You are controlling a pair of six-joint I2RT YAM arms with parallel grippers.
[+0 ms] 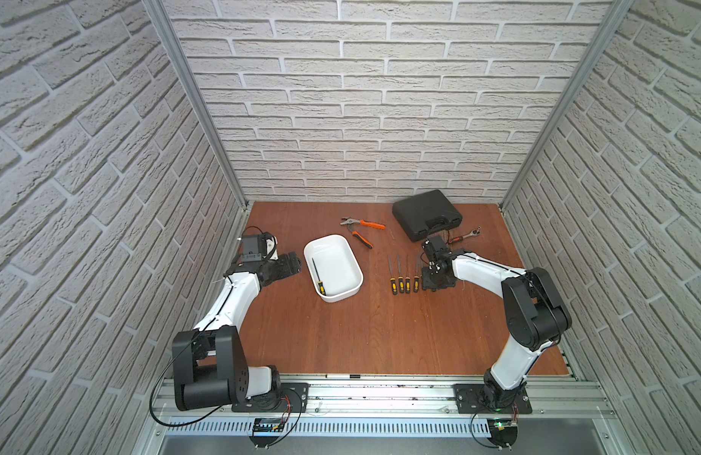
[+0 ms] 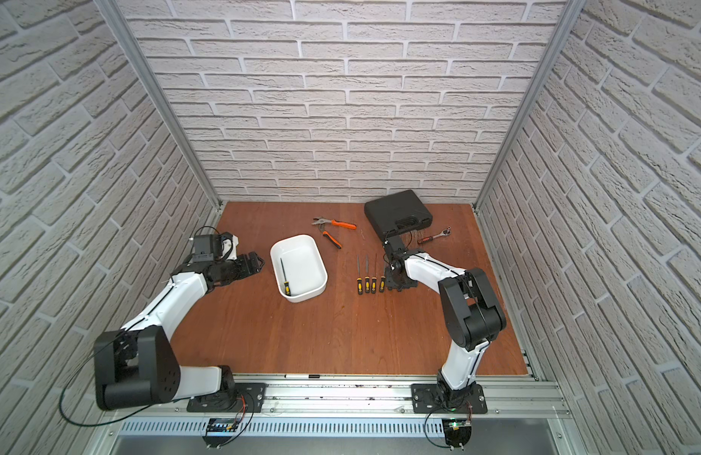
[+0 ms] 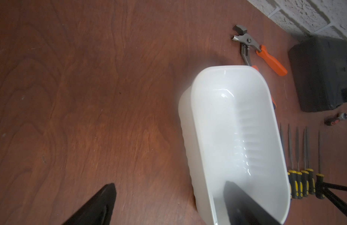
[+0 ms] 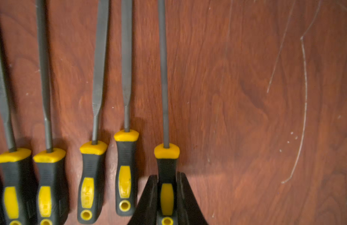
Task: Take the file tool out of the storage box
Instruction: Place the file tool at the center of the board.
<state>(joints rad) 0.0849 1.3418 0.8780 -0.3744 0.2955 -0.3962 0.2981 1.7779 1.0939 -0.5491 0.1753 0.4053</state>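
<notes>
The white storage box (image 1: 339,264) (image 2: 305,264) (image 3: 227,126) stands left of the table's middle. One file tool (image 1: 317,277) (image 2: 284,279), with a black and yellow handle, lies inside it along the left wall. My left gripper (image 1: 297,264) (image 3: 168,204) hangs open just left of the box, holding nothing. In the left wrist view one of its fingers (image 3: 239,202) overlaps the box's inside, and the box's left wall hides that file. My right gripper (image 1: 428,285) (image 4: 166,192) is low over the table to the right, shut on the handle of another file (image 4: 165,78).
A row of several files (image 1: 404,277) (image 4: 94,165) lies just left of my right gripper. Orange-handled pliers (image 1: 362,228) lie behind the box. A black case (image 1: 427,214) and a ratchet (image 1: 465,235) are at the back right.
</notes>
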